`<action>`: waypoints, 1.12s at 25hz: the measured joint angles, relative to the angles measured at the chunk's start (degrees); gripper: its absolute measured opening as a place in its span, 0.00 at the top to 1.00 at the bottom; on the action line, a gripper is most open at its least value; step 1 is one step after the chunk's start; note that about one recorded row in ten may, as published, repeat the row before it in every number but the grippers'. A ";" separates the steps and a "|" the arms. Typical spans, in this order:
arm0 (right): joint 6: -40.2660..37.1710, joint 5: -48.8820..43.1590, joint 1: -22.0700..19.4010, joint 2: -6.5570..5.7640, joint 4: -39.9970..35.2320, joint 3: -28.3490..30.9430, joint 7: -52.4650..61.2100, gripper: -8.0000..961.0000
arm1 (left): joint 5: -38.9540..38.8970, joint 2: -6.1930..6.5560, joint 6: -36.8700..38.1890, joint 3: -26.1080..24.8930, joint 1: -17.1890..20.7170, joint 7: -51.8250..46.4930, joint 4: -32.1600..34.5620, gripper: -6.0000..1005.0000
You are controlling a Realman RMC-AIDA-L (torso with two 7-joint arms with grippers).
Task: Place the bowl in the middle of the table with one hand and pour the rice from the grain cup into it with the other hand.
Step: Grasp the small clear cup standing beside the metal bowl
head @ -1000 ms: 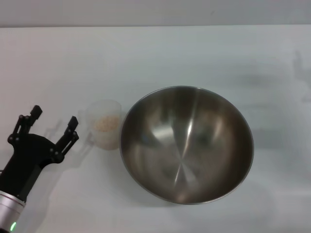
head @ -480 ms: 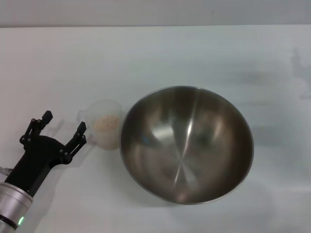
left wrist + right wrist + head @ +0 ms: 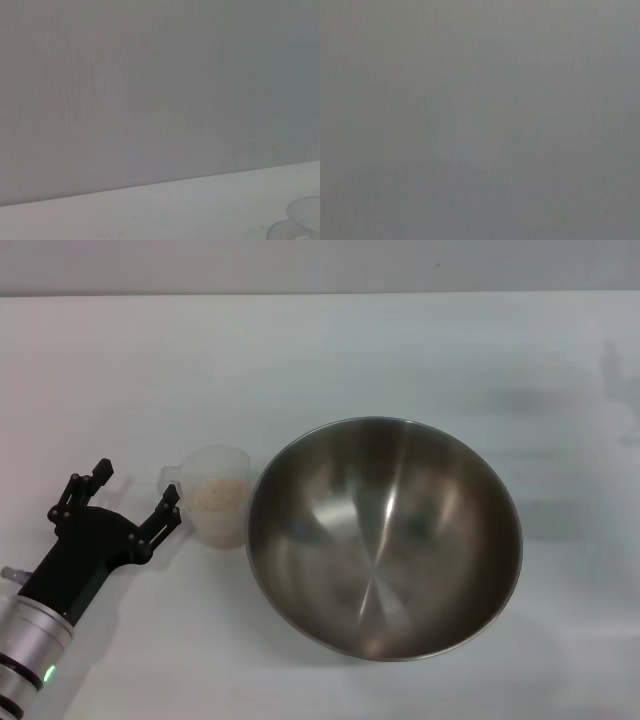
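Frosted grain cup [image 3: 217,506] holds pale beige rice [image 3: 219,493].

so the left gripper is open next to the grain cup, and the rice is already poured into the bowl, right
Not quite. The rice is not in the bowl: the head view shows it in the grain cup, and the bowl's inside is bare steel. The rest holds: the left gripper is open beside the cup, on the side away from the bowl.
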 joint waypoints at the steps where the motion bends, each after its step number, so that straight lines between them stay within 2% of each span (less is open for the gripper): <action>1: 0.00 0.00 0.00 0.00 0.00 0.00 0.00 0.48 | -0.01 0.00 -0.50 -0.35 -0.36 0.00 0.00 0.17; 20: 2.59 -0.01 1.02 -0.09 0.07 0.00 0.00 0.48 | 0.08 -0.09 -1.94 -2.61 -1.10 -0.12 -0.33 0.29; 28: 3.17 -0.01 1.14 -0.11 0.06 0.53 0.00 0.48 | 0.23 -0.09 -1.99 -2.21 -1.37 -0.66 -0.50 0.63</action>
